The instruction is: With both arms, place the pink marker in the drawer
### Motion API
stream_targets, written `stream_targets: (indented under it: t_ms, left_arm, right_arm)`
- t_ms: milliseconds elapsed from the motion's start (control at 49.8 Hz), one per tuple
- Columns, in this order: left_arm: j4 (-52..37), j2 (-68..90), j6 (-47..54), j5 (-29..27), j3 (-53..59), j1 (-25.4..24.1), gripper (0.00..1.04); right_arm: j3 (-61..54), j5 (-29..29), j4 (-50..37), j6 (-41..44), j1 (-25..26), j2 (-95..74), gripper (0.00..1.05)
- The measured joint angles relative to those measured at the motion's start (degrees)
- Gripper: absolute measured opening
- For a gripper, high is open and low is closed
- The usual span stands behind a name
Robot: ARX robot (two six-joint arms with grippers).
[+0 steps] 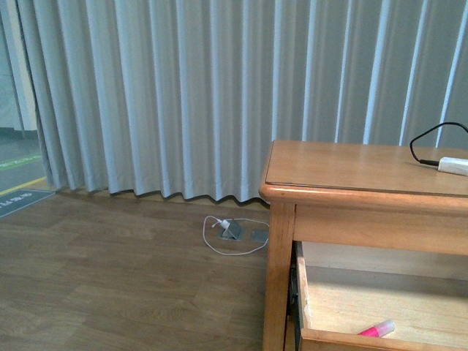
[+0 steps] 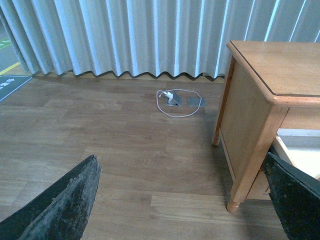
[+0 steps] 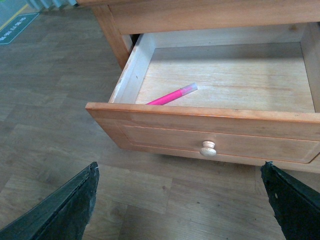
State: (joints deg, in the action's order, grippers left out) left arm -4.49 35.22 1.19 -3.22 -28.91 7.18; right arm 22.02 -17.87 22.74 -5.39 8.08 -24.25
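Left pincer (image 2: pixel 180 160): my jaws are spread wide with nothing between them. Only my two dark fingers (image 2: pixel 65 205) show, over bare floor (image 2: pixel 100 130) and near a leg of the table (image 2: pixel 280 65).
Right pincer (image 3: pixel 180 167): my jaws are spread just as wide and are empty. I hang in front of the drawer (image 3: pixel 225 132), facing its front panel and well clear of it.
Marker (image 3: pixel 172 95): it lies loose inside the drawer on the bare wooden bottom, near the front corner on the side of the table leg. It lies slantwise, with its pale end toward the back and its pink end dipping behind the front rim. In the front view it shows at the lower right of the frame. It touches neither of my pincers.
Drawer: pulled well out from under the tabletop, at the lower right of the front view. Its recessed front panel faces my right wrist.
Knob (image 3: pixel 208 148): small, round and pale, at the middle of the front panel.
Table top: at the right edge of the front view a white plug (image 1: pixel 453 165) lies on it, with a black cable (image 1: pixel 431 139) looping behind.
Curtain (image 1: pixel 183 95): grey-blue folds fill the upper half of the front view.
Socket (image 1: pixel 234 232): set in the floor at the foot of the curtain, ringed by a white cord (image 2: pixel 175 107).
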Motion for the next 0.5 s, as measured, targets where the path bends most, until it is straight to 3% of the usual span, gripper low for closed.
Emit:
stream_targets:
  t_ms: [80, 241, 321, 502]
  left_arm:
    - [-1.0, -0.1, -0.1, -1.6, 0.7, 0.2, 0.95]
    - [-5.5, -4.2, -0.5, -2.6, 7.7, -1.1, 0.66]
    - [-6.3, -6.2, -0.7, 2.1, 10.8, -4.4, 0.52]
    - [-7.7, -10.5, -1.1, 3.1, 16.7, -7.0, 0.16]
  right_arm:
    - [0.0, 0.0, 0.0, 0.0, 0.0, 0.0, 0.96]
    - [0.0, 0.0, 0.0, 0.0, 0.0, 0.0, 0.96]
    - [0.0, 0.0, 0.0, 0.0, 0.0, 0.0, 0.96]
    - [0.0, 0.1, 0.0, 0.0, 0.0, 0.0, 0.96]
